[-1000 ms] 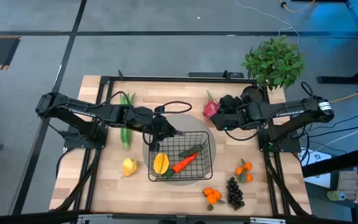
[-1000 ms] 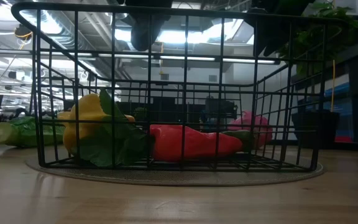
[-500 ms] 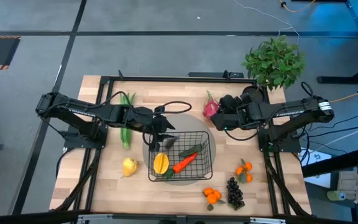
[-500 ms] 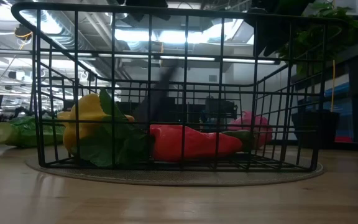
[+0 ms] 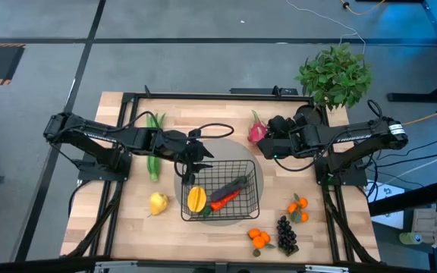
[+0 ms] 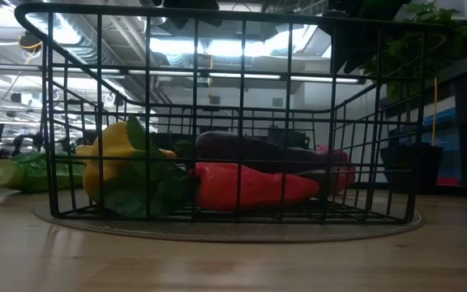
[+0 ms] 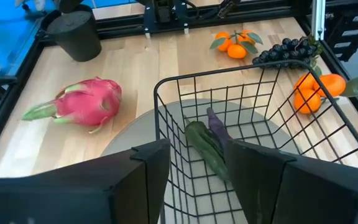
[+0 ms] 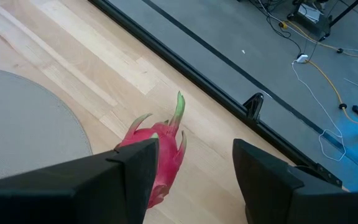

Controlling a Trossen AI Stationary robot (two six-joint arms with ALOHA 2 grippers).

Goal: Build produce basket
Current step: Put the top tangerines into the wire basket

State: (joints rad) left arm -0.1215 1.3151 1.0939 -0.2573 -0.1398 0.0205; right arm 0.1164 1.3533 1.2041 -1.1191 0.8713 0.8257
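The black wire basket [image 5: 253,208] stands on a round grey mat. Inside it lie a yellow fruit [image 5: 196,199], an orange carrot [image 5: 223,200] and, resting across the carrot, a purple eggplant [image 6: 250,149]. My left gripper [image 5: 202,158] hangs open above the basket's far left corner, with nothing between its fingers [image 7: 148,180]. My right gripper [image 8: 194,180] stands open at the far right, well above and to the side of the pink dragon fruit [image 8: 160,149], which lies on the table. I see no touch there.
On the table lie long green stalks [image 5: 154,144] at the far left, a yellow fruit [image 5: 158,202] left of the basket, small oranges [image 5: 300,206] [image 5: 260,238] and dark grapes [image 5: 287,233] at the near right. A potted plant [image 5: 334,74] stands at the far right corner.
My left gripper has let go of the eggplant. It has dropped into the basket and now lies on the carrot. Both arms have kept still.
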